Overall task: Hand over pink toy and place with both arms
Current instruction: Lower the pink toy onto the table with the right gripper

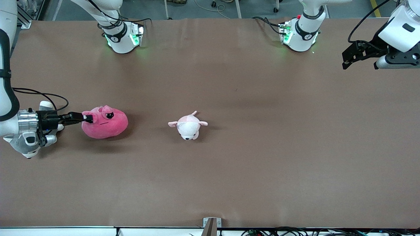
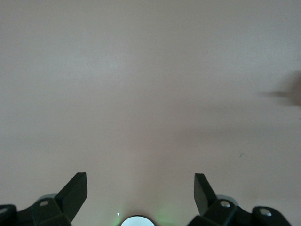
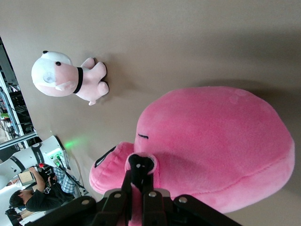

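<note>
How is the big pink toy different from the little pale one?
The pink toy is hot pink all over; the small plush animal is pale pink and white. The pink toy is bigger and round like a blob; the small plush animal has little limbs sticking out. The right gripper pinches the pink toy; nothing touches the small plush animal. The left gripper waits, open. Both are soft toys; only the small plush animal is on the brown table.

Bare table (image 1: 262, 164) all round; only small plush (image 1: 188, 126) mid-table.

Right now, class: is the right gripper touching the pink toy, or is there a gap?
Touching. In the right wrist view the right gripper has its fingers pinched shut on a fold of the pink toy; the front view agrees.
</note>
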Robot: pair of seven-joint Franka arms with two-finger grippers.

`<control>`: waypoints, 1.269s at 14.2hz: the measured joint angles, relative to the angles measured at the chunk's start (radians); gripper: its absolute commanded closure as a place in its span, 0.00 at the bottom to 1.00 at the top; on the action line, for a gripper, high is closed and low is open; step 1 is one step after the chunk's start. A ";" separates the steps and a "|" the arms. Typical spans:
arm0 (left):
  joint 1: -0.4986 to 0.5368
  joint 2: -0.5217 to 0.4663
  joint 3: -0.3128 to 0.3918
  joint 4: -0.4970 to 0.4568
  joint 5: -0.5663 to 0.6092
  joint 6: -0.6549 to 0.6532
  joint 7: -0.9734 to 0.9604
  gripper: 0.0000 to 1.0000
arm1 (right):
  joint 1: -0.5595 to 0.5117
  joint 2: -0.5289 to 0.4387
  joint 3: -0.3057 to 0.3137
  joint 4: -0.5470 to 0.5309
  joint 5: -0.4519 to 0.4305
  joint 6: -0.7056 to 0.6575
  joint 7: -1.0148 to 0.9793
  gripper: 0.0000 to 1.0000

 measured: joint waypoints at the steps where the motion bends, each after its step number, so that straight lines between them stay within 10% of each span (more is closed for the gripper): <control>1: 0.000 0.000 0.004 0.000 0.000 0.000 0.000 0.00 | 0.000 0.004 0.000 0.000 0.002 0.000 0.000 0.99; 11: 0.016 0.007 0.014 -0.003 0.000 0.002 0.000 0.00 | 0.001 0.038 0.006 0.001 0.008 0.003 -0.001 0.96; 14: 0.016 0.021 0.014 -0.004 0.000 0.007 0.000 0.00 | 0.001 0.054 0.006 0.001 0.008 0.013 -0.001 0.42; 15: 0.017 0.023 0.014 -0.004 0.000 0.009 0.000 0.00 | 0.001 0.056 0.006 0.001 0.008 0.017 -0.001 0.00; 18: 0.031 0.024 0.017 -0.003 -0.002 0.013 -0.001 0.00 | 0.001 0.057 0.005 0.016 0.008 0.017 -0.001 0.00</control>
